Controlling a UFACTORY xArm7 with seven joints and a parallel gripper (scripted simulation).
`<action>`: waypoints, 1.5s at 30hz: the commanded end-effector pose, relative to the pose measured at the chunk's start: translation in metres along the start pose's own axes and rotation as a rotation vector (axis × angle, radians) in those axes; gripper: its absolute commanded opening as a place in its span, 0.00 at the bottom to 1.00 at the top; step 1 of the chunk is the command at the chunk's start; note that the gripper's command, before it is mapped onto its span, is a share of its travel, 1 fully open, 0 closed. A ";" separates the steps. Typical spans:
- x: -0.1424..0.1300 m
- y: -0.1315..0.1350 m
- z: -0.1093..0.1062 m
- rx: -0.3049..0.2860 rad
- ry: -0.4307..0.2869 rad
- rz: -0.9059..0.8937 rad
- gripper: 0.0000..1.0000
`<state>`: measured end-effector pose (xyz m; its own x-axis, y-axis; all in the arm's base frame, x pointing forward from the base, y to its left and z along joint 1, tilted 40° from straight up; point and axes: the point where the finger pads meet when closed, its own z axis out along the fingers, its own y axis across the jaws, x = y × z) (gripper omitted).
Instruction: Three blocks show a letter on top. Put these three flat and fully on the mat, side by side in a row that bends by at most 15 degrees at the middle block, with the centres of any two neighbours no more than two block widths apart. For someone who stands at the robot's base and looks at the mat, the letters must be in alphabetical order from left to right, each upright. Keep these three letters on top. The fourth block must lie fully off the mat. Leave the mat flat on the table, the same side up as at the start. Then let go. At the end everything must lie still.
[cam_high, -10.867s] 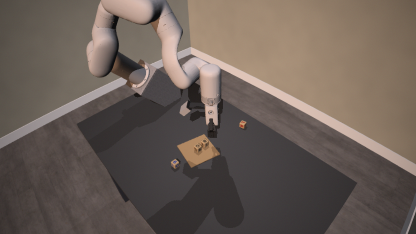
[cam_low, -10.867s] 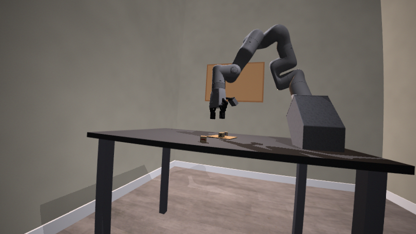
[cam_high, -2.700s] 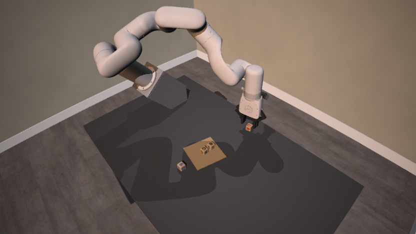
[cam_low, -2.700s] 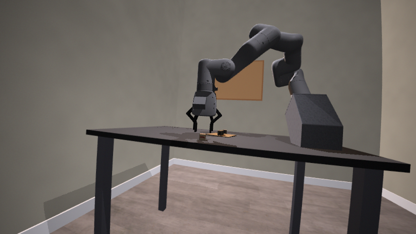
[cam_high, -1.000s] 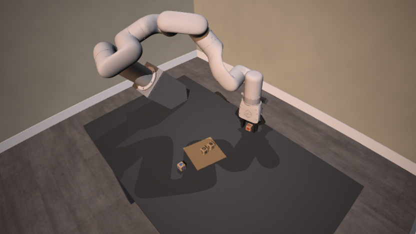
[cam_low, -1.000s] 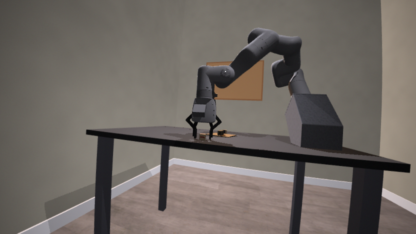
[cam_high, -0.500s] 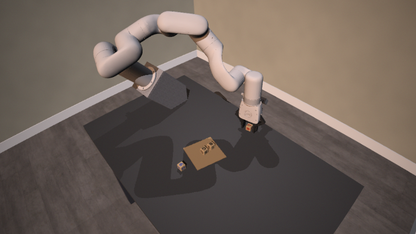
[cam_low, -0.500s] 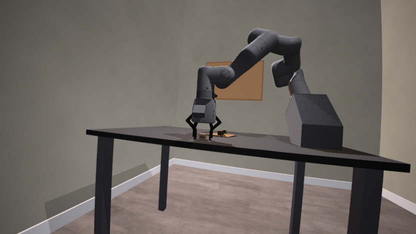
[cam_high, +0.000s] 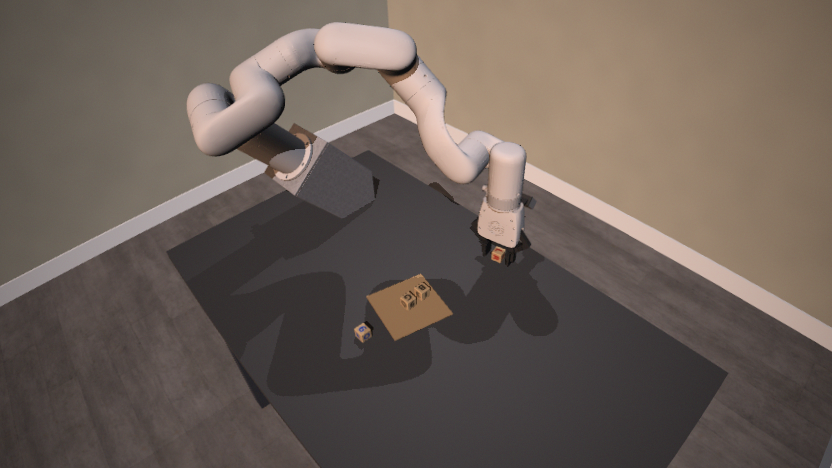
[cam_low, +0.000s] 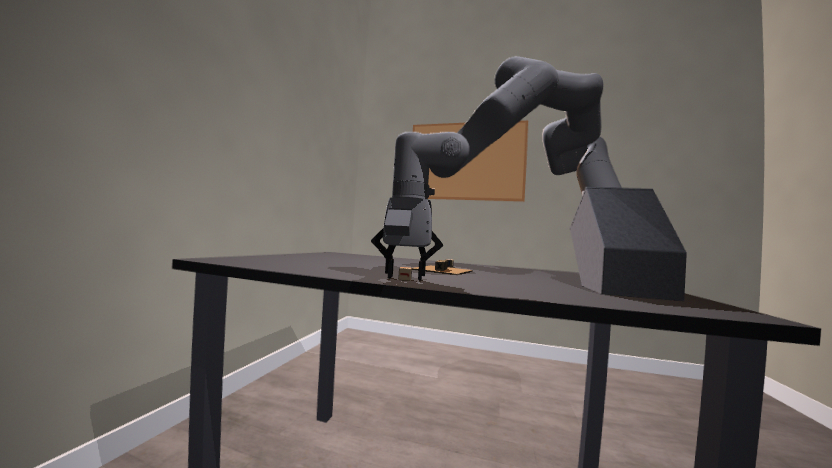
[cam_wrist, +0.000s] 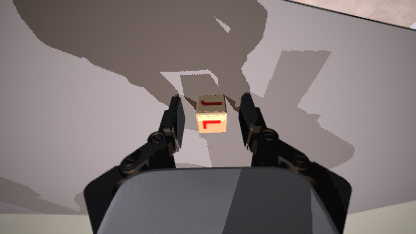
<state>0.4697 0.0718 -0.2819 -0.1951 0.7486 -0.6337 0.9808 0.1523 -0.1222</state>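
Red-marked block between parted fingers, with a sloppy grip the nearest danger

I saw the black two-fingered gripper (cam_high: 497, 256) (cam_low: 404, 275) (cam_wrist: 211, 106) low at the right, its fingers fairly wide, one each side of the small wooden cube with red markings (cam_high: 498, 254) (cam_low: 404, 274) (cam_wrist: 211, 120). Daylight showed on both sides, so nothing was held. The cube sat on the dark flat table (cam_high: 523, 372) (cam_low: 290, 267) (cam_wrist: 50, 125), well apart from the square tan mat (cam_high: 401, 323) (cam_low: 459, 271).

Closing looked like the next step, and I feared that one finger might meet the cube first and twist it. An off-centre pinch could also let it tip, losing the face on top.

On the mat, the left dark-marked wooden cube (cam_high: 408, 300) (cam_low: 450, 263) and the right dark-marked wooden cube (cam_high: 422, 291) (cam_low: 441, 265) stood close together, toward the far side. If the red-marked one was meant to join them, a wide finger could have knocked its neighbour out of line, or a low approach dragged the mat. A cube turned the wrong way in the grip would have ended up with its letter crooked.

The wooden cube with blue markings (cam_high: 363, 332) lay off the mat, just beyond its left side; if that was the spare, it was best left alone.
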 end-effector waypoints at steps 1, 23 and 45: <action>0.001 0.002 -0.003 -0.005 0.002 -0.001 0.63; 0.001 0.002 -0.003 -0.005 0.002 -0.001 0.42; 0.001 0.002 -0.003 -0.005 0.002 -0.001 0.21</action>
<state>0.4704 0.0725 -0.2815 -0.1953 0.7488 -0.6333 0.9807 0.1535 -0.1208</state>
